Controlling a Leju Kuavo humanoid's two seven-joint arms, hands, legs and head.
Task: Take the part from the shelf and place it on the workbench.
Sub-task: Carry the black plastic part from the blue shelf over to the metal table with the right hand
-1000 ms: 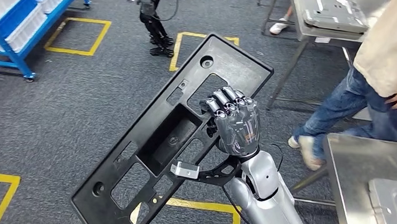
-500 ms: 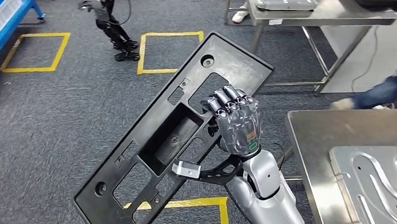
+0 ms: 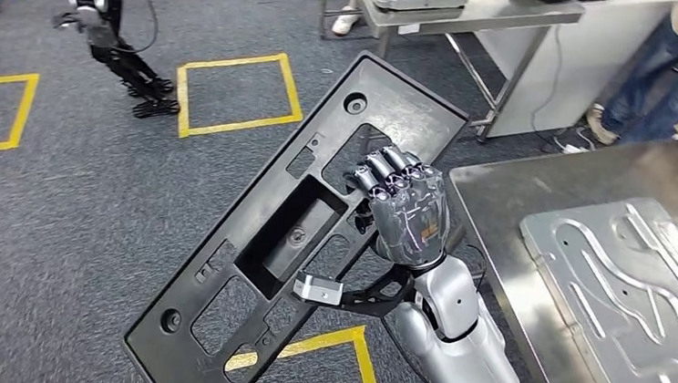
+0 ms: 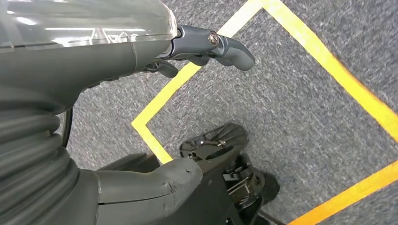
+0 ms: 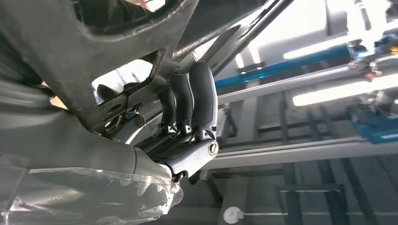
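A long black plastic panel part (image 3: 294, 234) with several cut-outs hangs tilted above the carpet, and my right hand (image 3: 404, 213) grips it by the edge of one cut-out. In the right wrist view the dark fingers (image 5: 192, 93) curl round a bar of the part (image 5: 94, 47). The steel workbench (image 3: 498, 213) stands just to the right of the hand, its corner close to my forearm. My left hand (image 4: 206, 44) hangs over the floor, fingers loosely apart and holding nothing.
A shaped metal plate (image 3: 625, 283) lies on the workbench. Another steel table (image 3: 477, 10) stands at the back, with a person's legs (image 3: 665, 62) at the far right. A second robot (image 3: 102, 17) stands at the back left among yellow floor squares (image 3: 233, 92).
The whole view has swung to the right: the workbench and its metal plate have come further into the picture. The part and my right hand keep the same pose.
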